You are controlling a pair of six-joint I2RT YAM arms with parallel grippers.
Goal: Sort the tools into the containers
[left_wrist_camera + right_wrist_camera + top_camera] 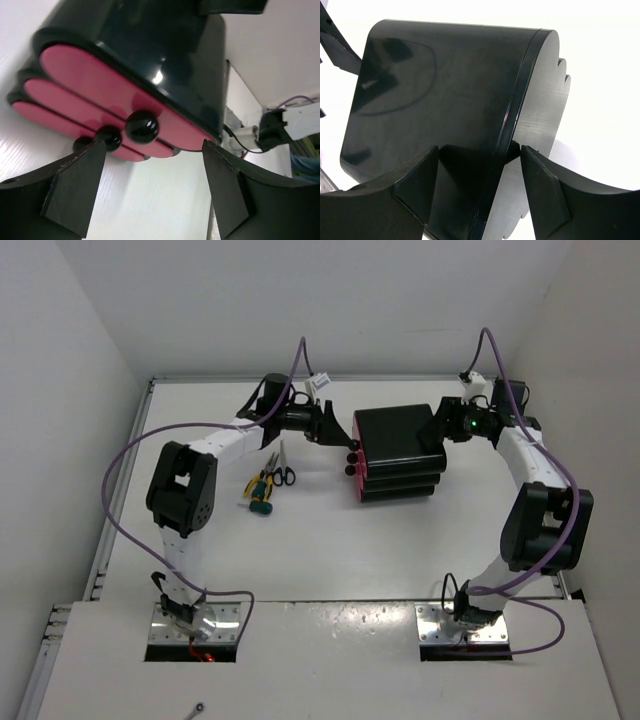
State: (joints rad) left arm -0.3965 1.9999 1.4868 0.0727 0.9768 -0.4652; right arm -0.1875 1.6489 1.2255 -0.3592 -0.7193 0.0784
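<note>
Bracing the glossy black rounded box point(395, 435) from three o'clock, my right gripper point(477, 150) clamps its rim so my wide-open, empty left gripper point(154, 147) can pull a round black knob point(142, 126).

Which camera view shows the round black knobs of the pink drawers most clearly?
The left wrist view: the knobs sit close and sharp. The top external view shows them tiny; the right wrist view shows only the drawer box from behind.
</note>
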